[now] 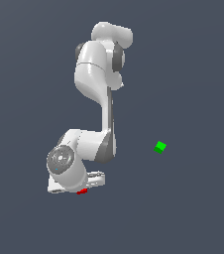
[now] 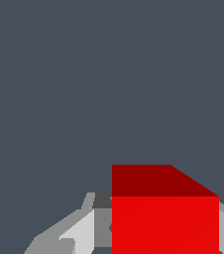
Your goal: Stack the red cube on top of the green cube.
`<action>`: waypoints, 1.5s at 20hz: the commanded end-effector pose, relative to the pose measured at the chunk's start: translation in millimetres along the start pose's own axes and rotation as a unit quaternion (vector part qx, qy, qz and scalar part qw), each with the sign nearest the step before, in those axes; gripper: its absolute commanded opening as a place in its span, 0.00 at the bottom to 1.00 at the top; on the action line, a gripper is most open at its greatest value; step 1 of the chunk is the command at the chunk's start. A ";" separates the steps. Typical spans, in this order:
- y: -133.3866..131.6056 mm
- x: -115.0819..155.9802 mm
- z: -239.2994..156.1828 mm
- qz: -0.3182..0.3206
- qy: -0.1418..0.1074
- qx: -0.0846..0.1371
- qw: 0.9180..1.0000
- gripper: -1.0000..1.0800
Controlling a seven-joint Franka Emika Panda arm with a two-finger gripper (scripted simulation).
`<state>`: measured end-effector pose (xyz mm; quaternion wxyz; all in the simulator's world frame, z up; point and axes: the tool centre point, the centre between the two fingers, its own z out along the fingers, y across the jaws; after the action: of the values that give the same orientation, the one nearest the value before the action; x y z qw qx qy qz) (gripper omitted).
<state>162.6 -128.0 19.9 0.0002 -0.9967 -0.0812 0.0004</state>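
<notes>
The red cube (image 1: 82, 191) sits right under the arm's hand at the exterior view's lower left. In the wrist view the red cube (image 2: 164, 218) fills the space between the two grey fingers (image 2: 79, 235), which press on both of its sides. My gripper (image 1: 83, 188) is shut on it; it also shows in the wrist view (image 2: 165, 238). Whether the cube rests on the floor or hangs just above it cannot be told. The green cube (image 1: 159, 147) lies alone toward the exterior view's right, well apart from the gripper. It is out of the wrist view.
The white arm (image 1: 101, 84) rises above the hand and bends down over it. A plain dark grey floor (image 1: 193, 208) lies all around.
</notes>
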 end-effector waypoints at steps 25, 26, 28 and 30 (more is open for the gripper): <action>0.2 0.0 -98.8 0.000 0.001 0.000 1.000 0.00; 0.1 0.0 -98.8 0.000 0.001 0.000 1.000 0.00; -0.5 -0.3 -98.7 0.000 0.001 0.000 1.000 0.00; -1.9 -0.8 -98.5 0.000 0.001 0.000 1.000 0.00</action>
<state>161.9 -127.3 117.9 -0.0001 -0.9967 -0.0810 -0.0001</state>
